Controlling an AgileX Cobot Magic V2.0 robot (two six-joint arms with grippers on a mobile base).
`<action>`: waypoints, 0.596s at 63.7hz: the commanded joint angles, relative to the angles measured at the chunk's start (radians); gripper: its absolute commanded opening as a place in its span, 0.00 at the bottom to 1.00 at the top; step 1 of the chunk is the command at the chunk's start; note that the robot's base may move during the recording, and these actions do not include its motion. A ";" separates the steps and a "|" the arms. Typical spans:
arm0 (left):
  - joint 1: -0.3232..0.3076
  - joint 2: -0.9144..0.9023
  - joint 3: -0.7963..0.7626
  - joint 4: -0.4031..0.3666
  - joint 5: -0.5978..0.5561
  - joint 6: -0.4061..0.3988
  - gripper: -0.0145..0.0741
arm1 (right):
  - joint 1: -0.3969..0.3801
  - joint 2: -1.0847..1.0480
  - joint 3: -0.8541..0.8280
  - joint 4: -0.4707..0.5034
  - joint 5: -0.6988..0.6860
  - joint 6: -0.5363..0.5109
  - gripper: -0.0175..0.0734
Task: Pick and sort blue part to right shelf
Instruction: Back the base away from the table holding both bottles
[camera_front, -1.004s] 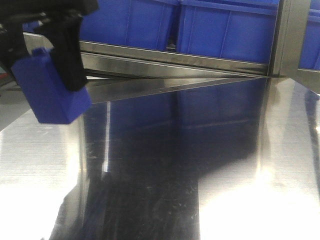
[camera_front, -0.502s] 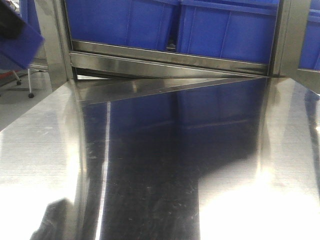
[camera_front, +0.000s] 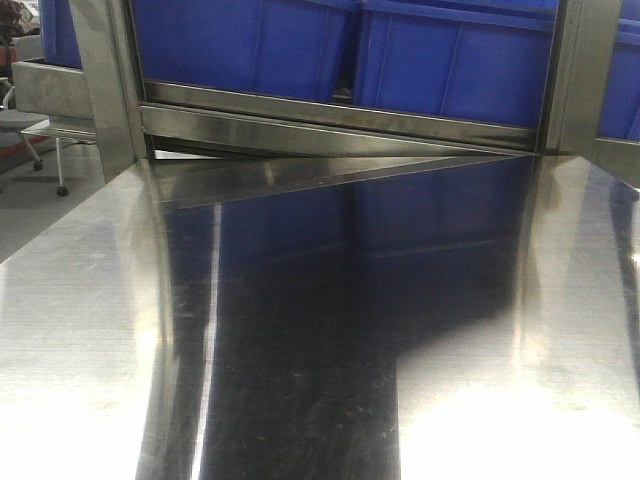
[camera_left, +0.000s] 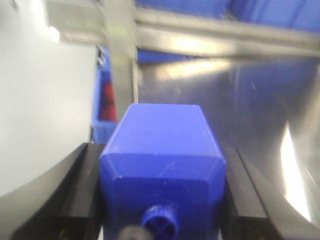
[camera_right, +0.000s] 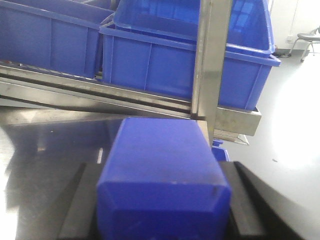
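Note:
In the left wrist view, a blue part (camera_left: 162, 150), a blocky piece with a round stub on its near face, sits between the black fingers (camera_left: 80, 190) of my left gripper (camera_left: 161, 152), which is shut on it. The right wrist view shows a second blue part (camera_right: 162, 170) clamped in my right gripper (camera_right: 159, 170), black fingers (camera_right: 245, 200) on both sides. It hangs just in front of a steel shelf rail (camera_right: 125, 97) and upright post (camera_right: 212, 60). Neither gripper appears in the front view.
A shiny steel table (camera_front: 90, 300) fills the front view, with a steel rack (camera_front: 330, 125) and blue bins (camera_front: 450, 60) behind it. Blue bins (camera_right: 150, 60) also sit on the shelf in the right wrist view. An office chair (camera_front: 20, 125) stands at far left.
In the front view, the left gripper with its blue part has moved up and left out of the frame. The table and rack are unchanged.

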 joint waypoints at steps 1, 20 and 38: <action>0.019 -0.071 -0.015 -0.006 -0.099 0.000 0.60 | -0.005 0.007 -0.030 -0.008 -0.090 -0.006 0.63; 0.021 -0.290 0.011 -0.006 -0.099 0.000 0.60 | -0.005 0.007 -0.030 -0.008 -0.090 -0.006 0.63; 0.021 -0.334 0.011 -0.006 -0.091 0.000 0.60 | -0.005 0.007 -0.030 -0.008 -0.090 -0.006 0.63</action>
